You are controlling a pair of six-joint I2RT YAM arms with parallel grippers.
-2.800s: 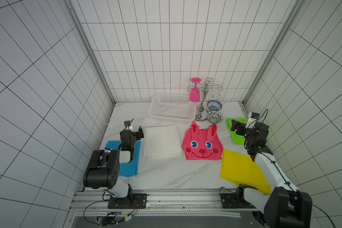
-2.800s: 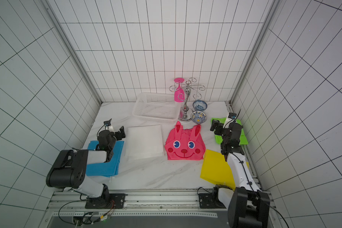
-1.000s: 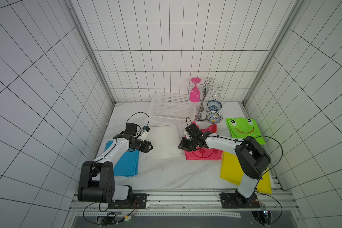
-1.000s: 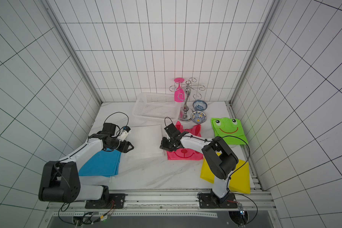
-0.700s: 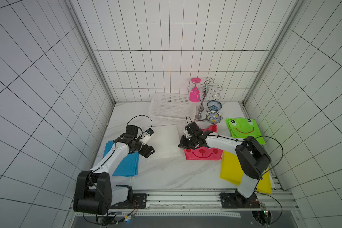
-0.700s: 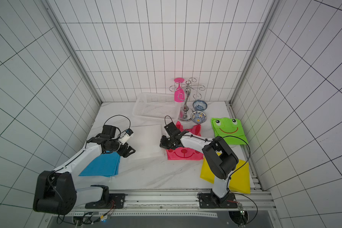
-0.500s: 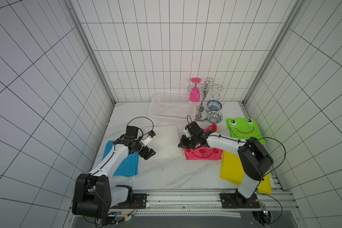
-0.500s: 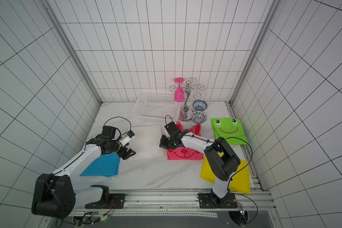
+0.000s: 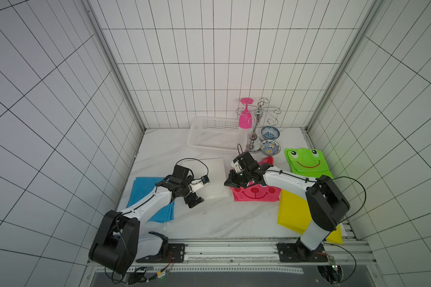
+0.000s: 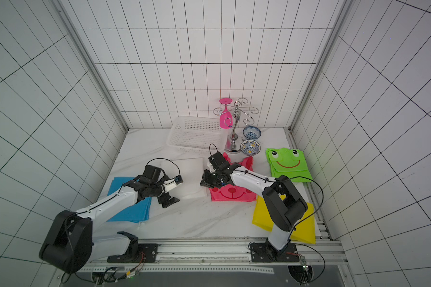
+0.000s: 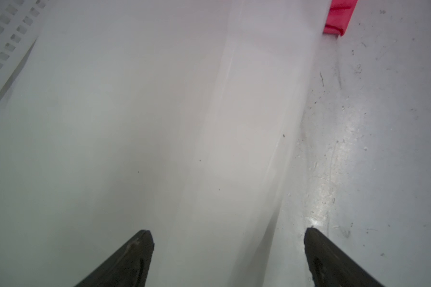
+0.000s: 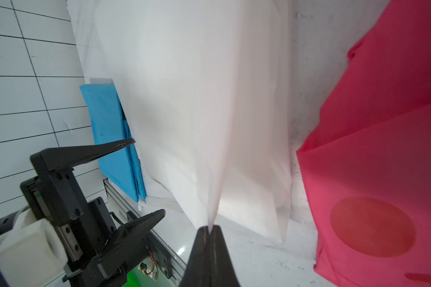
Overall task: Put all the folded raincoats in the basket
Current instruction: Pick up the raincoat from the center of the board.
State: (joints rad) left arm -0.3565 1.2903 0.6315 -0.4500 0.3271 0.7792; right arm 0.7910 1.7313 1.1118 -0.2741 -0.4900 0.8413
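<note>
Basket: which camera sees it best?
Both top views: the whole white basket shows, rim and mesh walls. The left wrist view catches only a corner of its mesh; the right wrist view shows none.

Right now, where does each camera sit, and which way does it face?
Top view: high over the front rail, looking down at the white perforated plastic basket; both arms show whole.
Top view: same head, same look at the basket, both arms.
Left wrist: on the left arm, looking past open left jaws at the folded white raincoat.
Right wrist: on the right arm, looking past right jaws shut on that raincoat; left jaws show too.
Shared: both wrist views show the raincoat and the pink bunny-face cloth.
</note>
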